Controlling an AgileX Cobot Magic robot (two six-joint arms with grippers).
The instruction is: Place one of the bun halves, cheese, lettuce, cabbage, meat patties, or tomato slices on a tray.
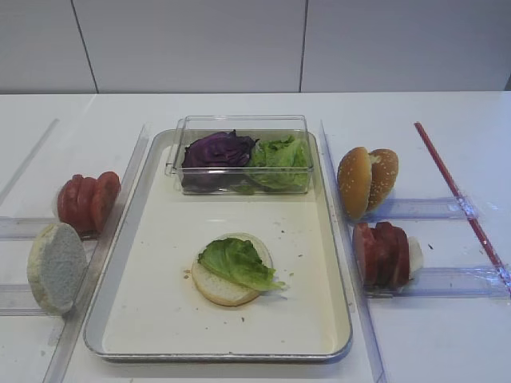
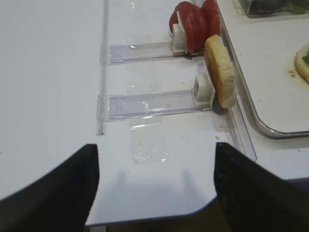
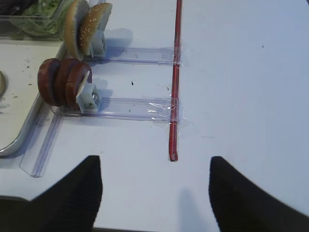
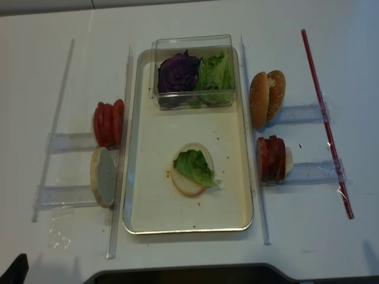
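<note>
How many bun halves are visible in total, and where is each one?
4. One bun half lies on the tray under the lettuce. One stands in the left rack. Two sesame halves stand together in the right rack. None seems hidden.

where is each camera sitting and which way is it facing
Exterior high: at the table's front, angled down at the tray; no robot part shows.
Realsense: higher, almost straight down on the same tray; a dark bit at bottom left.
Right wrist: low, over the open right end effector, facing the sesame buns.
Left wrist: over the open left end effector, facing the tomato slices.
Both wrist views catch the tray's edge.
</note>
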